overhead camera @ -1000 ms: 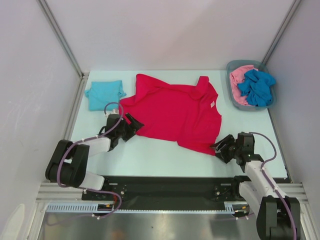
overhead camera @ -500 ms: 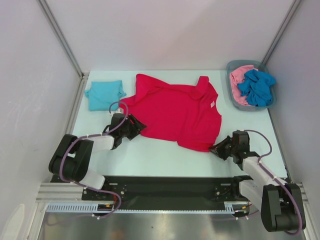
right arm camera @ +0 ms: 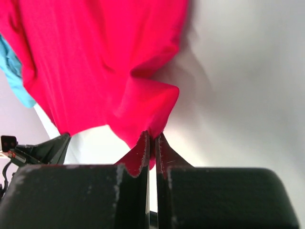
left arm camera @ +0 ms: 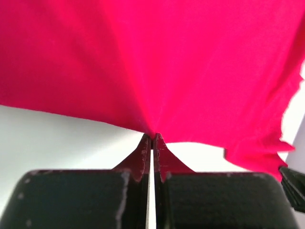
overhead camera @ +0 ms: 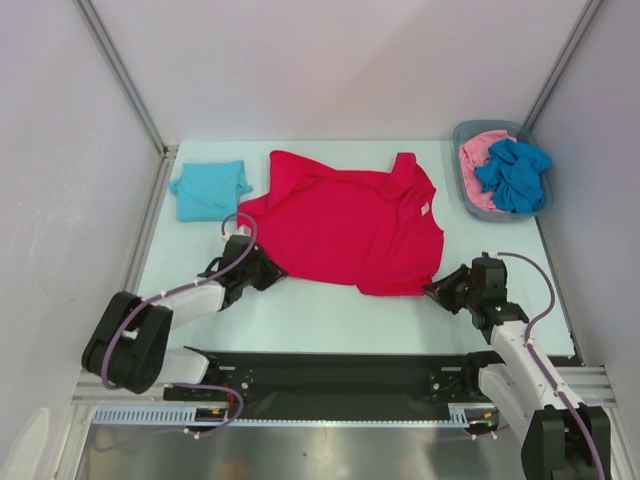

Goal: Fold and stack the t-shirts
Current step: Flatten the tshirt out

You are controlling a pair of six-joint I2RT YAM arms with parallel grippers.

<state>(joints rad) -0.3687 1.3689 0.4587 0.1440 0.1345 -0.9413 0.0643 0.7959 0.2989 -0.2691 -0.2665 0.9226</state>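
1. Red t-shirt (overhead camera: 350, 225) lies spread mid-bench (overhead camera: 330, 315), its near hem running left to right between the two arms.
2. Left gripper (left arm camera: 152, 138): jaws closed, pinching the hem's left corner.
3. Right gripper (right arm camera: 152, 136): jaws closed, pinching the hem's right corner.
4. The cloth extends away from both grippers toward the far side. Judgement: the fold would carry the hem that way.
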